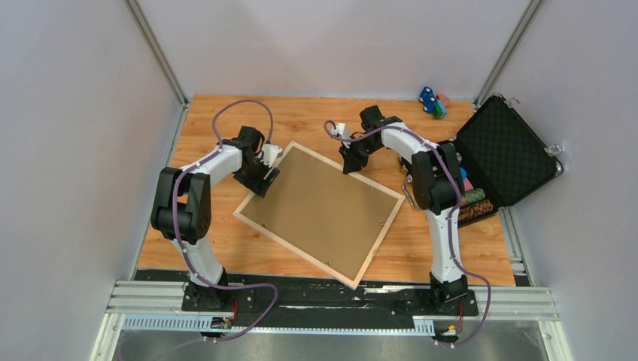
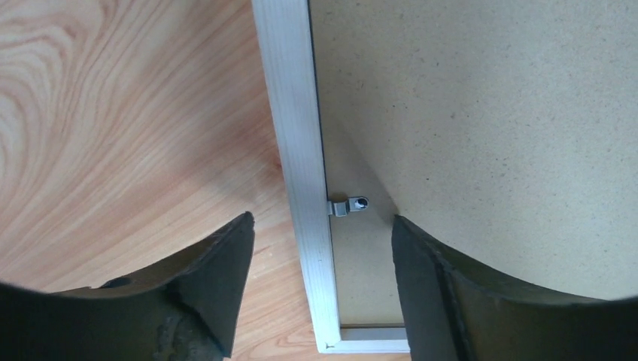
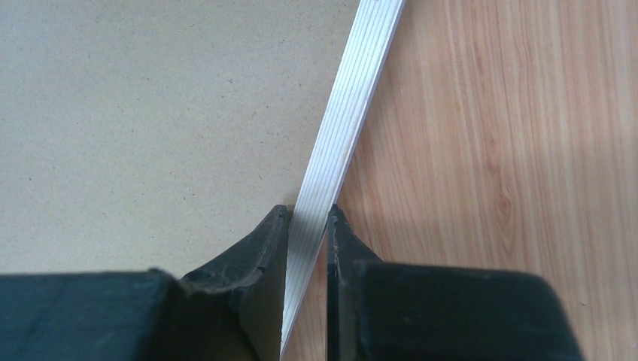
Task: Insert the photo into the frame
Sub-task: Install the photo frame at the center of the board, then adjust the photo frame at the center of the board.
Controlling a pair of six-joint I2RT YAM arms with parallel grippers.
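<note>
I'm looking at the frame lying face down and askew on the table, with the brown backing board sitting in it. The photo is hidden from me, so I'm only guessing it's already underneath. My right gripper is pinching the far rail while my left gripper is hanging released astride the left rail by a turn clip, and I'm judging the fastening is what's left.

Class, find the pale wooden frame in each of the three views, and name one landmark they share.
Top external: frame lies tilted mid-table.
Left wrist: its side runs vertically, left of centre.
Right wrist: its side slants up the centre.
Shared landmark: brown backing board.
</note>
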